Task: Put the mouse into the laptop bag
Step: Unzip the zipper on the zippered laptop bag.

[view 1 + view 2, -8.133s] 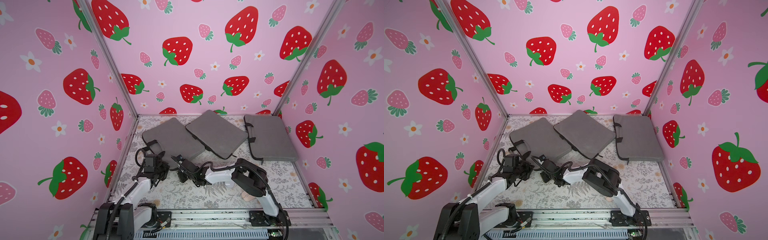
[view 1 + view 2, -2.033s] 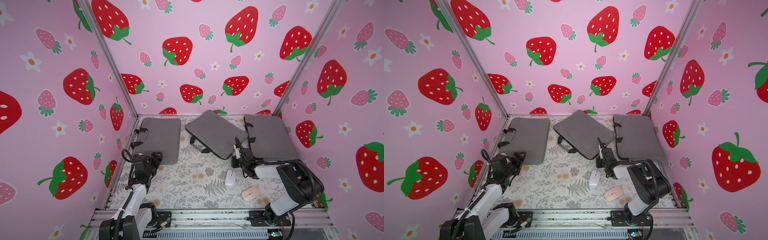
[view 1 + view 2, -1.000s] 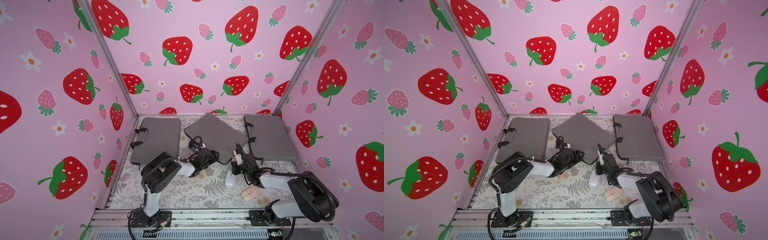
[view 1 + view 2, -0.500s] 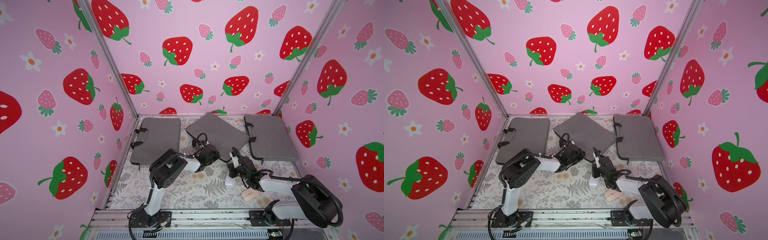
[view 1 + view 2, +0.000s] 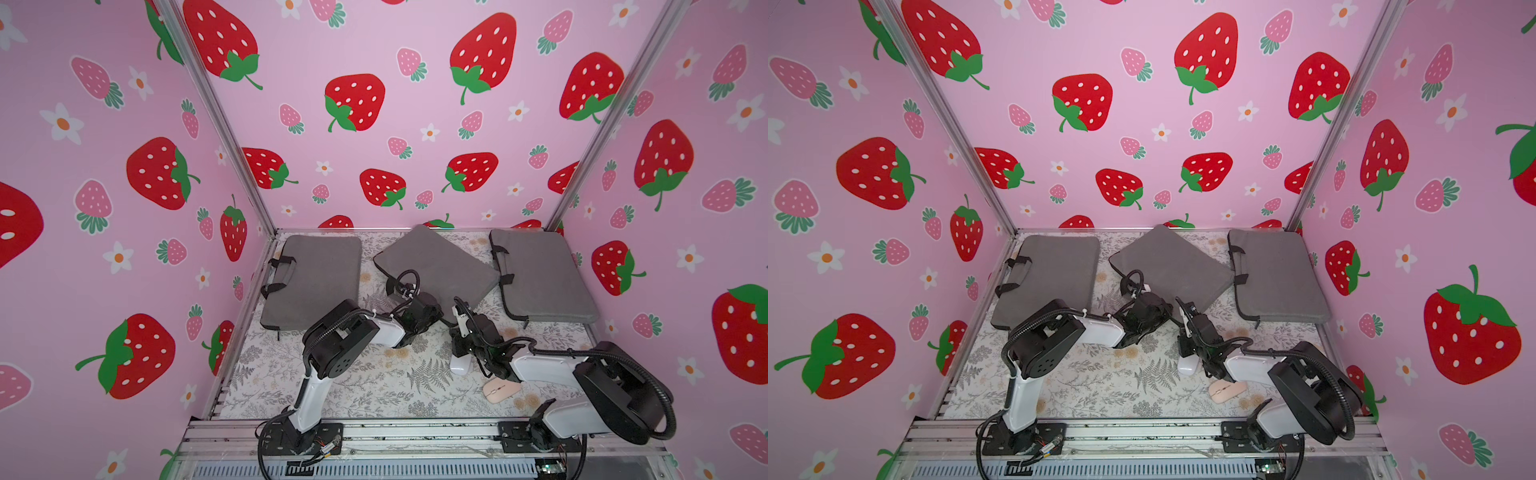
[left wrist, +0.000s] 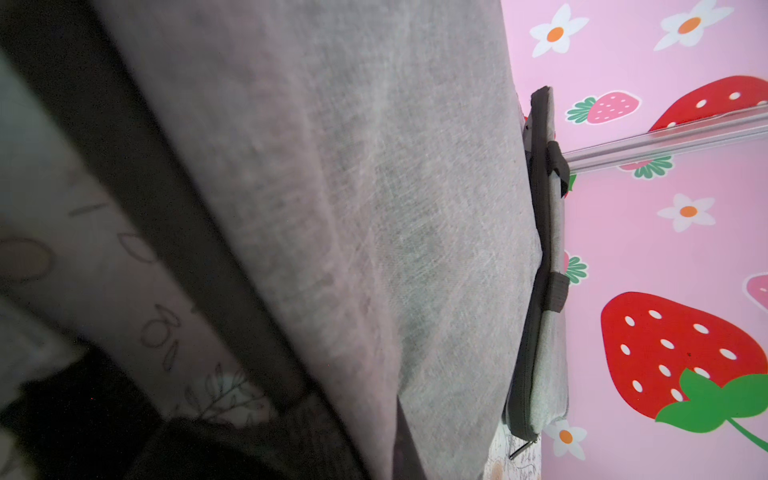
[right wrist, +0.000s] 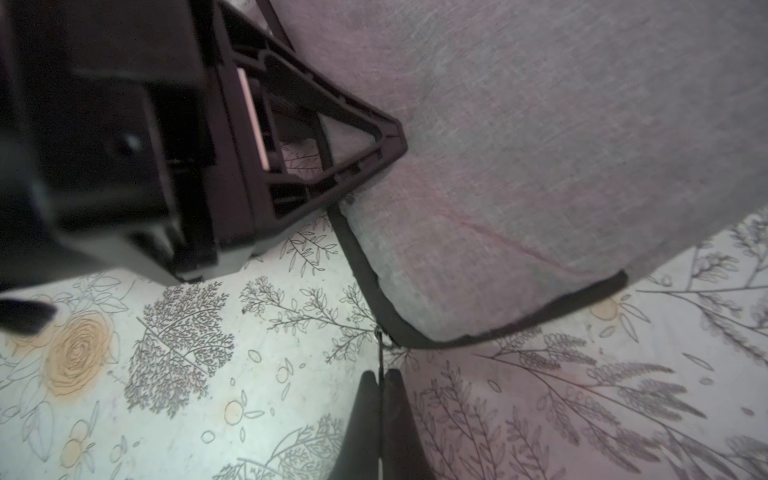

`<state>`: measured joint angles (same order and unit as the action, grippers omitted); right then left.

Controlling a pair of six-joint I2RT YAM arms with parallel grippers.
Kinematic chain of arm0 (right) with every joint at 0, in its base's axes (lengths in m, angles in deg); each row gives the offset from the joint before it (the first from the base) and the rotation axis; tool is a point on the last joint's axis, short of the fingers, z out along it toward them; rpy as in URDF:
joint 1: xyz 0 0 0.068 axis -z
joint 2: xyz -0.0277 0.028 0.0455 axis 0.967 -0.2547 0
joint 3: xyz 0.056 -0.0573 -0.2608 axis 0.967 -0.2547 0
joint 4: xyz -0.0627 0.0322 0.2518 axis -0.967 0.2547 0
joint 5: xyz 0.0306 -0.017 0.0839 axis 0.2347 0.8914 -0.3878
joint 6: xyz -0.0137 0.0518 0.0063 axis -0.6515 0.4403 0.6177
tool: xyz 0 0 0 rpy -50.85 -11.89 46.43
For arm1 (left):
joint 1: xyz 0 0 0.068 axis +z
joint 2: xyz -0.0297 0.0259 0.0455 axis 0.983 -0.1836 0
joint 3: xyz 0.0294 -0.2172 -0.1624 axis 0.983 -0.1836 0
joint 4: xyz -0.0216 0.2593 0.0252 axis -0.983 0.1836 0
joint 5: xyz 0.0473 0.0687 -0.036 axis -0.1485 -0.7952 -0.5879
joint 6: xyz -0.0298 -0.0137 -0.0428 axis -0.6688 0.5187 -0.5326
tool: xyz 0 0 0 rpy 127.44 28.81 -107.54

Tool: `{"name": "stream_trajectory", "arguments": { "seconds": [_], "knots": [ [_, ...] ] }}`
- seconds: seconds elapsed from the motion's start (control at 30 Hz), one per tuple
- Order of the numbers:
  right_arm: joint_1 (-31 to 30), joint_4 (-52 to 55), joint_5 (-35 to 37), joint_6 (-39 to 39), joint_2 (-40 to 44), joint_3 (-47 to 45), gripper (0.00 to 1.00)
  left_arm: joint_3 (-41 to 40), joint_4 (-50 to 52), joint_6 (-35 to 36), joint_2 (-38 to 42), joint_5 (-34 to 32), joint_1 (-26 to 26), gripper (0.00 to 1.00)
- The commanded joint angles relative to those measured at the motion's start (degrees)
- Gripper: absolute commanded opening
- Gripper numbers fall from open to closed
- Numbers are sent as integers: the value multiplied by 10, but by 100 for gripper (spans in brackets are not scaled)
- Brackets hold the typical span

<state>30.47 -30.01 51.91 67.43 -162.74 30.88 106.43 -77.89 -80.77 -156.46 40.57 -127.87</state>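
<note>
A grey laptop bag lies skewed at the back middle of the table in both top views. My left gripper is at its near edge, shut on the fabric. One of its fingers lies over the bag's edge. My right gripper is shut on the thin zipper pull at the bag's near corner. A white mouse and a pink mouse lie on the mat close under the right arm, neither held.
Two more grey bags lie flat, one at the back left and one at the back right. Pink strawberry walls close in three sides. A metal rail runs along the front edge.
My left gripper has reached further along the middle bag's near edge and closed on it. The right gripper, still shut, has shifted slightly left. The bag has turned a little.
</note>
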Motion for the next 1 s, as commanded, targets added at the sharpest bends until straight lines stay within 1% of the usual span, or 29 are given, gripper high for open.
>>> {"name": "stream_trajectory", "arguments": {
  "seconds": [0.0,0.03,0.1,0.13,0.17,0.33,0.47,0.5,0.6,0.67,0.8,0.87,0.97],
  "knots": [
    [-13,-6,-16,14,-8,10,0,-23,-3,-13,45,-57,-35,33],
    [-12,-6,-6,18,-6,6,0,-32,-4,-13,54,-70,-41,45],
    [-11,-6,13,29,3,-2,0,-46,-4,-15,69,-78,-43,62],
    [-9,-5,21,36,11,-6,0,-52,1,-16,78,-81,-41,69],
    [-7,-4,23,40,17,-9,0,-56,10,-16,86,-83,-37,72],
    [20,21,63,69,75,-27,0,-96,40,7,154,-73,2,72],
    [67,49,73,101,101,-38,0,-147,53,16,220,-90,32,74],
    [83,59,68,110,102,-37,0,-156,69,11,234,-85,47,74],
    [118,86,65,128,109,-35,0,-174,77,16,255,-40,106,74],
    [142,103,84,144,116,-38,0,-180,87,31,259,-25,137,74],
    [177,119,67,154,117,-36,0,-177,102,68,249,-19,174,73],
    [185,136,64,157,112,-26,0,-165,101,76,231,-4,192,73],
    [190,138,55,148,104,-21,0,-128,99,87,189,35,214,73]
  ]
}}
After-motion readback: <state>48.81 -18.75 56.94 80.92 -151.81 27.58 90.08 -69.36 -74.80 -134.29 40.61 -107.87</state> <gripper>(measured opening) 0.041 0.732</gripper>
